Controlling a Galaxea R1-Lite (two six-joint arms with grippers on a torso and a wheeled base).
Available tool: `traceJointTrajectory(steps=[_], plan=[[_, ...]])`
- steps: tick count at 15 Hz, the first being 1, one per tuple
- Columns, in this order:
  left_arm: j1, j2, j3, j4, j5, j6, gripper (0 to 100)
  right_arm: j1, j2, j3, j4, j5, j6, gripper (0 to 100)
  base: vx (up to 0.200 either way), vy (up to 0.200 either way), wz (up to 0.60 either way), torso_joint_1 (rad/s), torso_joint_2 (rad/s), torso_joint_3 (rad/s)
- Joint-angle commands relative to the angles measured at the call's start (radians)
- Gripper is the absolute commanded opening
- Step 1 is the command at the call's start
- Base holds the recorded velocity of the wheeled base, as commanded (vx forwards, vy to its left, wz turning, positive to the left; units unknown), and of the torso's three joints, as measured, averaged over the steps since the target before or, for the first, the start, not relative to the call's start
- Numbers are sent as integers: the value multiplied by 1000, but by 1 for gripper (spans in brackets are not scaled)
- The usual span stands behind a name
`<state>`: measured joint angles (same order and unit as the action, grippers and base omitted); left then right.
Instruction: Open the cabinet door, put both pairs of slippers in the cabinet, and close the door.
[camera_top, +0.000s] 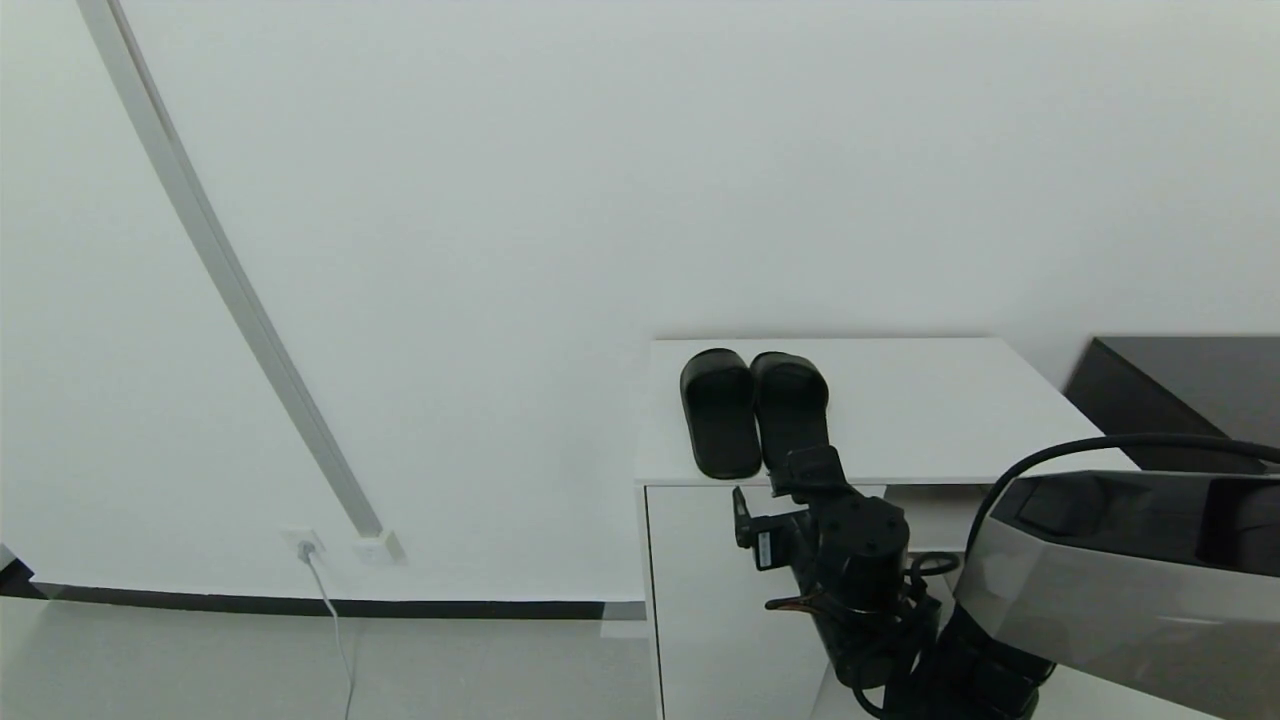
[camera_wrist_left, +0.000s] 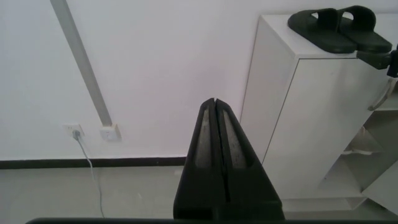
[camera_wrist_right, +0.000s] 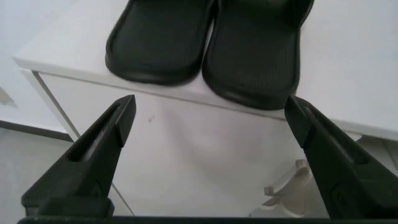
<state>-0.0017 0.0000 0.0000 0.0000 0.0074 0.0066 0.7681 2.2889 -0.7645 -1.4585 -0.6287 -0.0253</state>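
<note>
A pair of black slippers (camera_top: 752, 410) lies side by side on the left part of the white cabinet's top (camera_top: 940, 400), heels at the front edge. My right gripper (camera_top: 775, 487) is open just in front of and slightly below those heels. In the right wrist view its fingers (camera_wrist_right: 109, 134) stand wide apart with the slippers (camera_wrist_right: 205, 43) beyond them and nothing between them. My left gripper (camera_wrist_left: 215, 127) is shut and empty, out in the room to the left of the cabinet (camera_wrist_left: 298, 124). The slippers (camera_wrist_left: 339, 26) sit on top, and open shelves (camera_wrist_left: 367, 146) show on the cabinet's right side.
A wall socket with a white cable (camera_top: 305, 548) and a slanting grey strip (camera_top: 230, 270) are on the wall to the left. A dark piece of furniture (camera_top: 1180, 385) stands right of the cabinet. Bare floor (camera_top: 300, 660) lies left of the cabinet.
</note>
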Motion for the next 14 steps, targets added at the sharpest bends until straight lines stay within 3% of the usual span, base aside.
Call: traceJointTrajectory(steps=[1, 4, 10, 11, 14], plan=[[0, 2, 0, 0, 0, 1, 0, -1, -3, -6, -3, 3, -1, 100, 0, 0, 0, 168, -369, -193], [0, 2, 0, 0, 0, 0, 0, -15, -3, -3, -46, 58, -7, 100, 0, 0, 0, 170, -352, -194], [0, 2, 0, 0, 0, 0, 0, -23, -39, -35, -16, 60, -42, 100, 0, 0, 0, 15, -35, -15], [0, 2, 0, 0, 3, -2, 0, -18, -63, -55, 29, 58, -33, 100, 0, 0, 0, 0, 0, 0], [0, 2, 0, 0, 3, -2, 0, -12, -158, -184, 395, 53, 116, 100, 0, 0, 0, 0, 0, 0]])
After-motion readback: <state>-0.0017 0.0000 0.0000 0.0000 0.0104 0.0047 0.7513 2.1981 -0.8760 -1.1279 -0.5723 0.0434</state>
